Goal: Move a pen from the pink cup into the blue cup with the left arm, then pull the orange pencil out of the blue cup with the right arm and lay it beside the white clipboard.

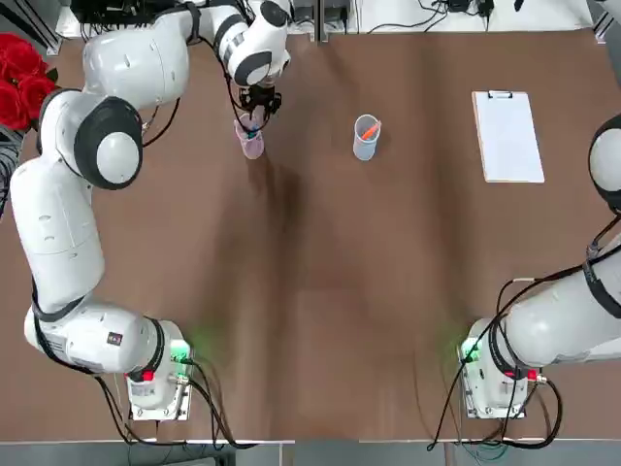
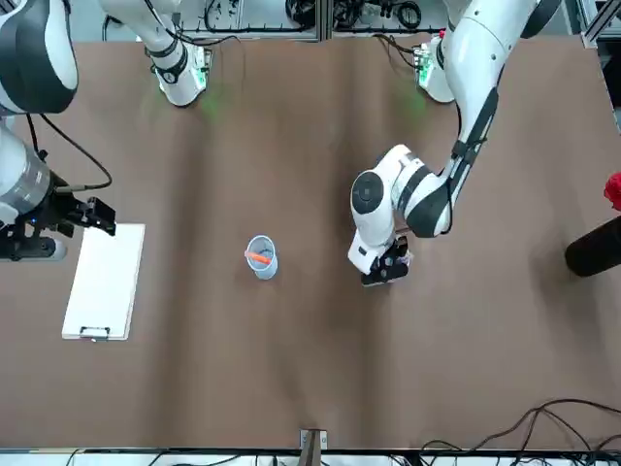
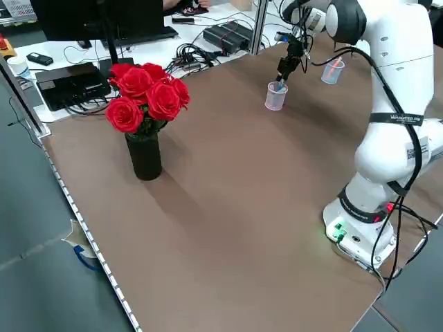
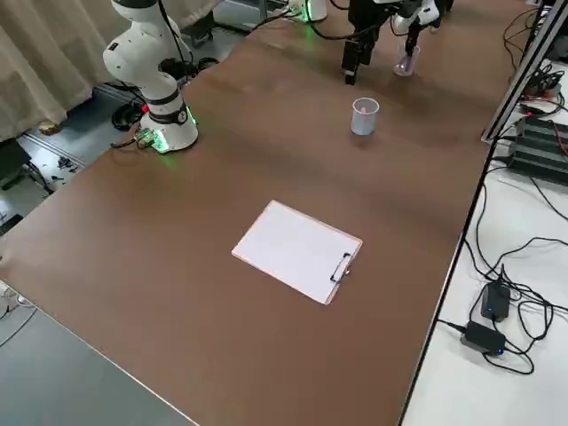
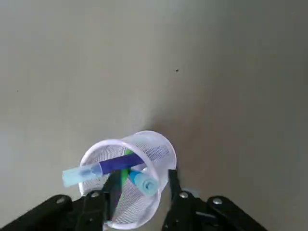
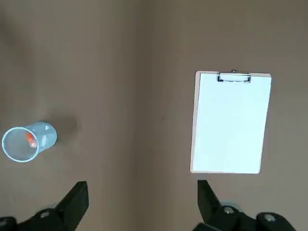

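left pincer (image 5: 137,190) | astride pens in pink cup (image 5: 126,185), grip unclear | right pincer (image 6: 142,195) apart, arm cropped

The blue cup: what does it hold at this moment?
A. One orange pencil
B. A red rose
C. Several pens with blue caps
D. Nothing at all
A: the blue cup holds a single orange pencil, seen again in the right wrist view; the capped pens stand in the pink cup, and the roses are in a dark vase at the table's edge.
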